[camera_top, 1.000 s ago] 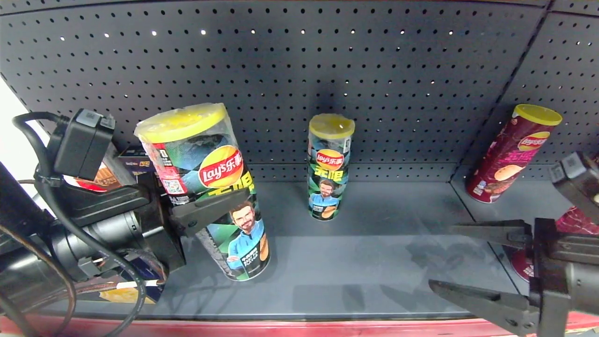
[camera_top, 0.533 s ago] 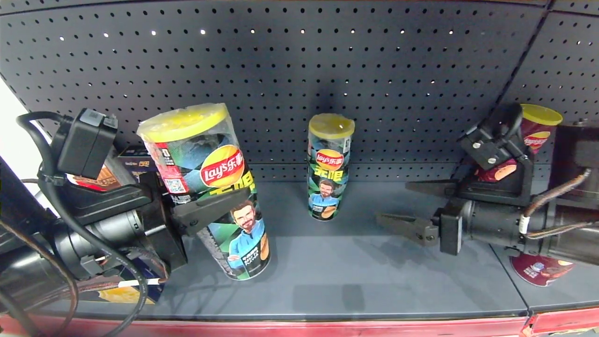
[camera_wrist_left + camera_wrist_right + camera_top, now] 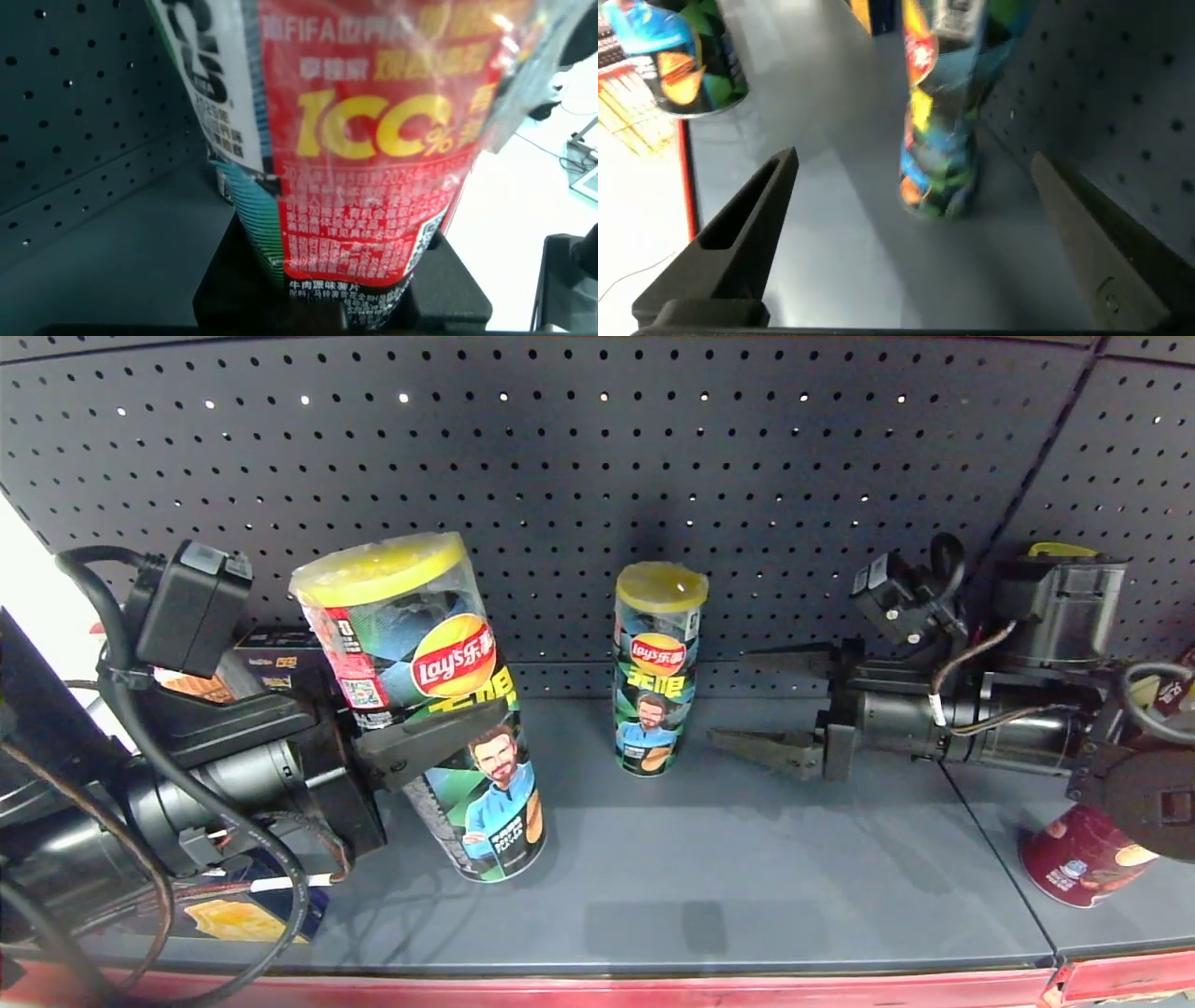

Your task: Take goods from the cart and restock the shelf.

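Left gripper (image 3: 439,737), centre left of the head view, clamps a tilted chip can (image 3: 420,653) whose base is down at the grey shelf (image 3: 700,877). Right gripper (image 3: 738,700), right of centre, fingers apart, faces a second, upright can (image 3: 658,663) at mid-frame without touching it

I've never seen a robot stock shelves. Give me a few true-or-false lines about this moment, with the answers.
1. The left gripper is shut on a tilted green can. True.
2. The right gripper grips a can too. False: it is open and empty, pointing towards the standing can.
3. The standing can is upright on the shelf, apart from both grippers. True.
4. The green can's lid is red. False: the lid is yellow.
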You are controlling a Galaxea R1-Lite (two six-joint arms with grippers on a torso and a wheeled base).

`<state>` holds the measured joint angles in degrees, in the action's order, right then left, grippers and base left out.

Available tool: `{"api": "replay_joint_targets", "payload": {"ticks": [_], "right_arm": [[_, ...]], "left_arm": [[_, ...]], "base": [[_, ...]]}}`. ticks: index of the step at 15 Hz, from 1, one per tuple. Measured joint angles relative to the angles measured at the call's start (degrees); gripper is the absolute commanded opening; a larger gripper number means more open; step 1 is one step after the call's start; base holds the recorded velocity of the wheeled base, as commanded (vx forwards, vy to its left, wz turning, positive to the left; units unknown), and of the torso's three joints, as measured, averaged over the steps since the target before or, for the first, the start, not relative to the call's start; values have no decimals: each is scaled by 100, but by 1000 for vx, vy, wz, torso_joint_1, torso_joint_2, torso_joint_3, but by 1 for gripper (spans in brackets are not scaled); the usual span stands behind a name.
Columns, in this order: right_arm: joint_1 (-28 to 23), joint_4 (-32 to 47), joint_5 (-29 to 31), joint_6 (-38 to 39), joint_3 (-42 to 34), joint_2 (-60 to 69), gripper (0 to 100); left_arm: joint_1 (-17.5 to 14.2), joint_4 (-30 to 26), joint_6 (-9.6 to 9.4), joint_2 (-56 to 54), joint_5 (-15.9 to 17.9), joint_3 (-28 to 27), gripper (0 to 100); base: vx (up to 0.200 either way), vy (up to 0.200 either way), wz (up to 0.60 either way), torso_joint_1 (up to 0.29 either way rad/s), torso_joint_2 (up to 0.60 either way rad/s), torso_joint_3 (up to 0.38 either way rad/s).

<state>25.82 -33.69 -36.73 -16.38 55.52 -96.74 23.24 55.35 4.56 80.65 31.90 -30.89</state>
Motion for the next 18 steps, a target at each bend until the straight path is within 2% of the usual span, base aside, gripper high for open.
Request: {"api": "replay_joint_targets", "payload": {"ticks": [6, 14, 18], "right_arm": [[-55, -279, -563, -23, 857, -916, 100], [-7, -446, -919, -15, 2011, -2087, 100], [22, -517, -1005, -4, 2271, -2445, 100]], "left_arm": [[2, 24, 88, 27, 0, -13, 0], [16, 27, 74, 261, 1, -276, 0], [24, 35, 68, 457, 9, -480, 0]], "base": [[0, 0, 0, 0, 0, 0], [0, 0, 0, 0, 0, 0], [0, 0, 0, 0, 0, 0]]}}
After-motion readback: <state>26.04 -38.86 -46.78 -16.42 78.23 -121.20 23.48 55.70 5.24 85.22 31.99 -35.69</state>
